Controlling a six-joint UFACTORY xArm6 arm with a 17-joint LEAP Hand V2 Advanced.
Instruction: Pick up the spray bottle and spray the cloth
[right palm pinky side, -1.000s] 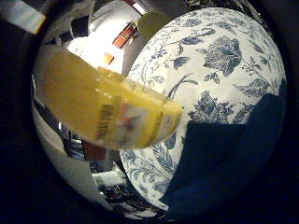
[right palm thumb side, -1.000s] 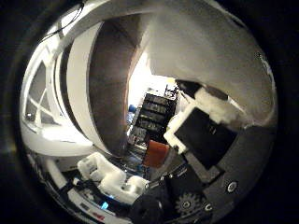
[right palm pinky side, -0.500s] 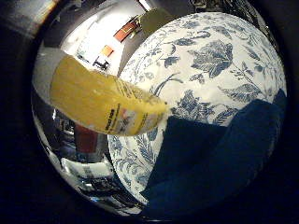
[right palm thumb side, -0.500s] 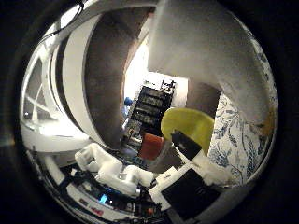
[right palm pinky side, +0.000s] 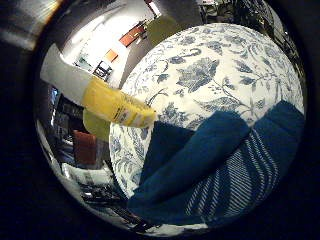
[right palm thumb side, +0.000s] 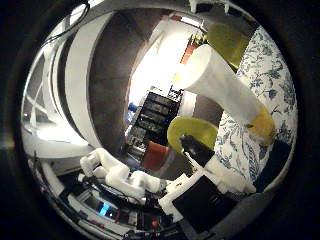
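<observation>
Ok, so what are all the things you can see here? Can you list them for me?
Spray bottle: one, yellow body with a white upper part, over the tablecloth's edge beside the cloth.
Cloth: one, dark blue with a striped patch, folded on the tablecloth.
Tablecloth: one, white with blue flower print, covering the table.
Chairs: two, yellow-green, beside the table.
Stool: one, orange-red, on the floor beyond the table.
Hand: one, white and black; its fingers are not touching the spray bottle.

The right hand is showing white-and-black finger segments reaching in beside the spray bottle. The fingers are pointing away from the bottle's yellow lower body; they are not touching it.
</observation>
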